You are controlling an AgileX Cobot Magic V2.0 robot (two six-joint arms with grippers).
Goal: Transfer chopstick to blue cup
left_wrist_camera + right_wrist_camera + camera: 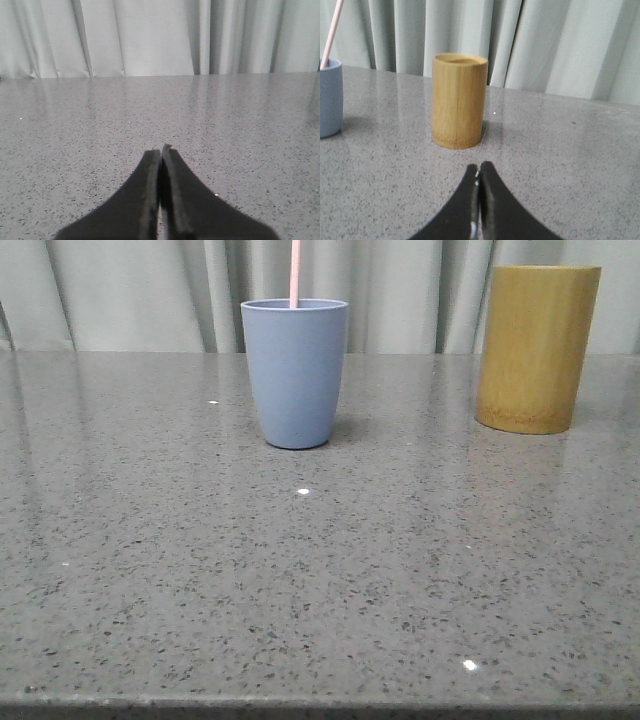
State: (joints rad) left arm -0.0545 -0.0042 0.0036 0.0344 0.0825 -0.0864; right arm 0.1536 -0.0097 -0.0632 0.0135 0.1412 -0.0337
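Standing in the blue cup, the chopstick points its long axis nearly straight up, its lower end inside the cup and its upper end rising past the rim (in the right wrist view it leans slightly). The bamboo cylinder stands upright just ahead of the right gripper, with the cup off to that gripper's left side. Both the right gripper and the left gripper have their fingers pressed together, holding nothing, low over the speckled grey countertop.
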